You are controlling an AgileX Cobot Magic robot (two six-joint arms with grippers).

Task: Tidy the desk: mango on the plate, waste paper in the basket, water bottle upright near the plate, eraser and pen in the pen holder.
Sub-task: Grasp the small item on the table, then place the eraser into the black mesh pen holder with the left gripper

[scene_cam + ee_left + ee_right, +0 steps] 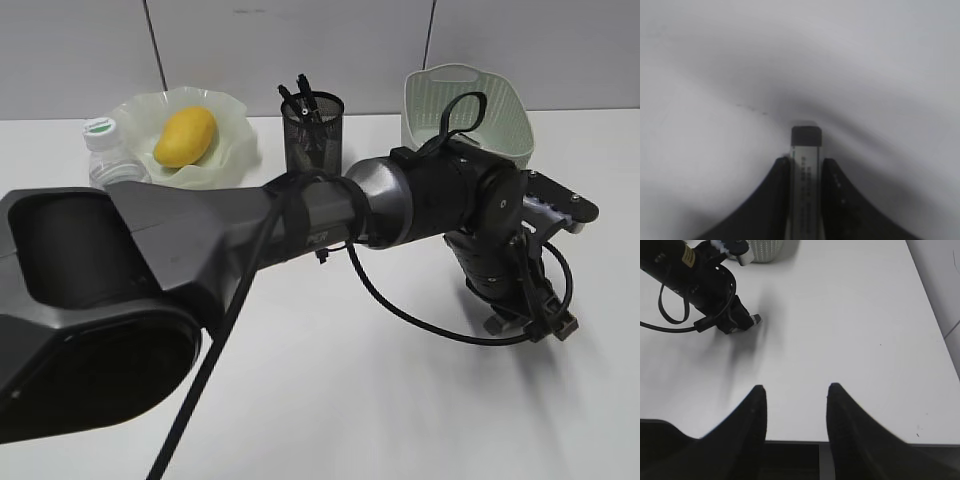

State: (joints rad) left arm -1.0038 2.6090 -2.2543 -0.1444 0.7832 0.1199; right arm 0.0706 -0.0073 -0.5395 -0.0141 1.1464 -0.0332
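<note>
The mango (185, 135) lies on the pale green plate (237, 122) at the back left. The water bottle (105, 152) stands upright beside the plate. The black mesh pen holder (313, 130) holds dark pens. My left gripper (530, 322) reaches across to the right and points down at the desk (350, 400). It is closing on the eraser (806, 165), a white-sleeved block with a dark end. My right gripper (796, 387) is open and empty over the desk's front edge. The waste paper is not visible.
The green basket (465, 100) stands at the back right, just behind the left arm's wrist; its base shows in the right wrist view (765, 250). The left arm's body and cable span the middle of the desk. The desk's right edge (935, 325) is close.
</note>
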